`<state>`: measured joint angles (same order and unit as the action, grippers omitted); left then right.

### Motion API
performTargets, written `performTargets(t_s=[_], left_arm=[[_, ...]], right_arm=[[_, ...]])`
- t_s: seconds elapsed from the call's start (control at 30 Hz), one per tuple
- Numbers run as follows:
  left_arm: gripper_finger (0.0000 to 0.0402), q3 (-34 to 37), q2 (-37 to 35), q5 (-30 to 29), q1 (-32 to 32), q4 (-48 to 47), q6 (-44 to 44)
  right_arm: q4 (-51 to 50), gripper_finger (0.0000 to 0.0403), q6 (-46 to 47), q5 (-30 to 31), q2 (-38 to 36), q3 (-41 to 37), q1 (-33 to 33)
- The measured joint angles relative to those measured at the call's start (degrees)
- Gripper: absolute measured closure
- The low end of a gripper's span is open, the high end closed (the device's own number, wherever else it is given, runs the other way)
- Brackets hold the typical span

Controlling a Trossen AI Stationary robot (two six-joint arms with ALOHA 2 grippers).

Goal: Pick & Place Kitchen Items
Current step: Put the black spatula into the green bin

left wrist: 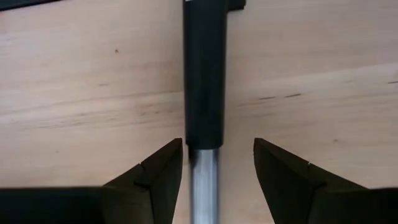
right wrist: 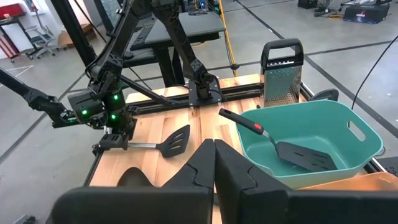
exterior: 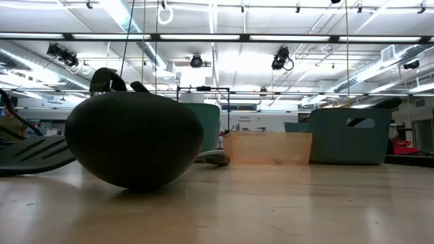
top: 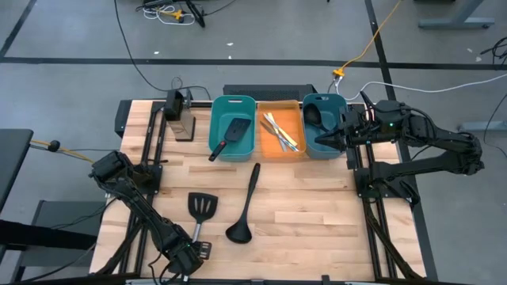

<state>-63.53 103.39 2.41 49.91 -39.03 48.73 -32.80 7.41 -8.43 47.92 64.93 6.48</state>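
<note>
A black slotted spatula [top: 202,208] lies flat on the table at the near left, its handle [left wrist: 204,93] pointing toward the near edge. My left gripper [left wrist: 217,146] points down over that handle, open, with one finger on each side where the black part meets the metal shaft. A black ladle [top: 242,207] lies right of it, bowl [exterior: 135,139] toward the near edge. My right gripper [right wrist: 214,162] is shut and empty, raised over the right teal bin [top: 323,127].
Three bins stand in a row at the far edge. The left teal bin [top: 234,127] holds a spatula [right wrist: 292,149], the orange bin [top: 281,131] holds thin sticks, and the right teal bin holds a ladle. A metal grater [right wrist: 283,68] stands left of them.
</note>
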Motion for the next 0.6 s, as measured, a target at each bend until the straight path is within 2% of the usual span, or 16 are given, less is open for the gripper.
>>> performTargets(t_s=[0.6], left_arm=[[0.0228, 0.0, 0.89, -1.32, -2.4, -0.05, -0.1]], right_arm=[[-0.38, 0.0396, 0.01, 0.0, 0.0, 0.0, 0.0]])
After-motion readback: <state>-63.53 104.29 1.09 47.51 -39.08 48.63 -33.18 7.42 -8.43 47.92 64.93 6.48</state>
